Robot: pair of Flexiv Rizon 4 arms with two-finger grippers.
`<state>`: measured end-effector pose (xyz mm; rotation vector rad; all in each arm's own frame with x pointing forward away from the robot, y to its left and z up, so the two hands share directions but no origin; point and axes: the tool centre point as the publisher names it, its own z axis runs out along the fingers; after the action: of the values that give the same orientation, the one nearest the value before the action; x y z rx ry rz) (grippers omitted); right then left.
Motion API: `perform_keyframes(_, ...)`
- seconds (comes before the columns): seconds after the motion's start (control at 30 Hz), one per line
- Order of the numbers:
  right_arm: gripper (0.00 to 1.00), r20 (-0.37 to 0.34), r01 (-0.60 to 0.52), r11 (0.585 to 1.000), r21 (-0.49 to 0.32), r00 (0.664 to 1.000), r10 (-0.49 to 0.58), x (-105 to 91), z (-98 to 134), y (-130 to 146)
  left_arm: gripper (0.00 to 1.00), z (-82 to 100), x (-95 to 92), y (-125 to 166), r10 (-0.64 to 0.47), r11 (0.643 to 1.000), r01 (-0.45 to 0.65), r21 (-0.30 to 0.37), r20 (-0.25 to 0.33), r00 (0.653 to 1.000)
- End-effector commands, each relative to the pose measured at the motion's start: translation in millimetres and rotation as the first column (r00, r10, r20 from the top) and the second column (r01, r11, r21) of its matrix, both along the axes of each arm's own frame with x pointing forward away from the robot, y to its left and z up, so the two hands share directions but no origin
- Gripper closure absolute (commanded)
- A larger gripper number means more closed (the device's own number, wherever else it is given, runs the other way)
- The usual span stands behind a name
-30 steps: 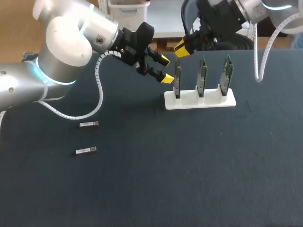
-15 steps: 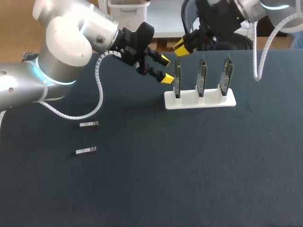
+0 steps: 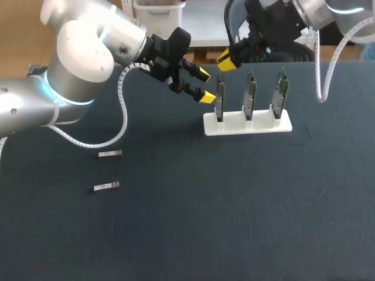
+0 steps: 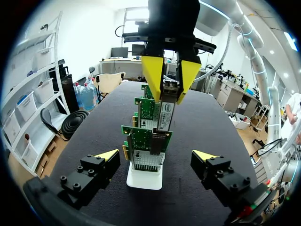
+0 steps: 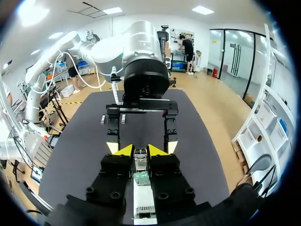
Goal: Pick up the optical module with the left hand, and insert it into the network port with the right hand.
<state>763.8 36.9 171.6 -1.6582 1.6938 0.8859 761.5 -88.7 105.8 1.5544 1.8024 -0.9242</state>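
My right gripper (image 3: 227, 58) hangs above the leftmost of three upright network cards (image 3: 220, 96) in a white stand (image 3: 246, 123). It is shut on a silver optical module (image 4: 165, 110), which points down at the card. In the left wrist view the module's lower end meets the port cage on the nearest card (image 4: 146, 150); how deep it sits is hidden. In the right wrist view the module (image 5: 140, 158) shows between the yellow tips. My left gripper (image 3: 204, 85) stands open and empty beside that card, its fingers (image 5: 112, 129) spread on either side.
Two more optical modules lie on the dark table at the left, one farther back (image 3: 110, 154) and one nearer (image 3: 106, 187). The other two cards (image 3: 251, 93) (image 3: 281, 91) stand to the right in the same stand.
My right gripper has stayed in place with the module. The left arm has stayed still.
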Motion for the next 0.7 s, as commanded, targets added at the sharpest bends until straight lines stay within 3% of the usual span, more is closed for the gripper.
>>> perform_keyframes(0.03, 1.0, 0.017, 0.011, 1.0, 0.007, 1.0, -0.011, -3.4, 1.1, -0.8, 0.0, 0.2, 1.7, -0.7, -0.002, 1.0, 0.002, 0.004, -0.003, 1.0)
perform_keyframes(0.7, 1.0, 0.032, 0.01, 1.0, 0.015, 0.999, -0.01, -0.5, 0.0, 1.2, 0.0, 0.2, 1.7, -0.7, -0.002, 1.0, 0.002, 0.004, -0.003, 1.0)
